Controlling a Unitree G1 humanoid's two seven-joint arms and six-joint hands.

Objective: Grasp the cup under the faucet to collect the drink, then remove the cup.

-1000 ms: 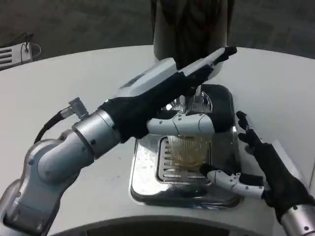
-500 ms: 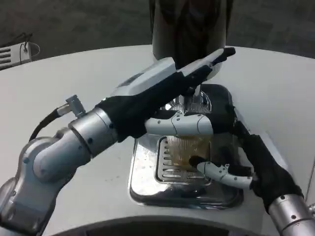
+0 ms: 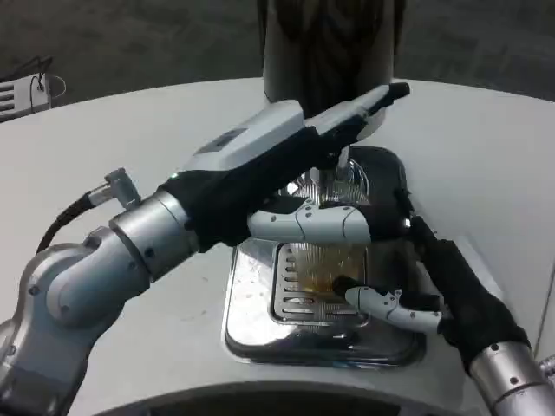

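Observation:
A clear ribbed cup with amber drink in it stands on the chrome drip tray, under the faucet of the dark dispenser. My right hand reaches to the cup from the right: its thumb lies against the near side and its black fingers stay spread to the right of the cup. My left hand stretches flat over the faucet, fingertips up by the dispenser body, thumb across the cup's rim. It holds nothing. The left hand hides the cup's top.
The white round table spreads left and right of the tray. Its near edge curves just below the tray. A white rack-like object sits at the far left edge. My left forearm crosses the table's left half.
My right hand has moved in slightly from the right, its fingers still spread. The left hand has stayed over the faucet. The view has shifted slightly.

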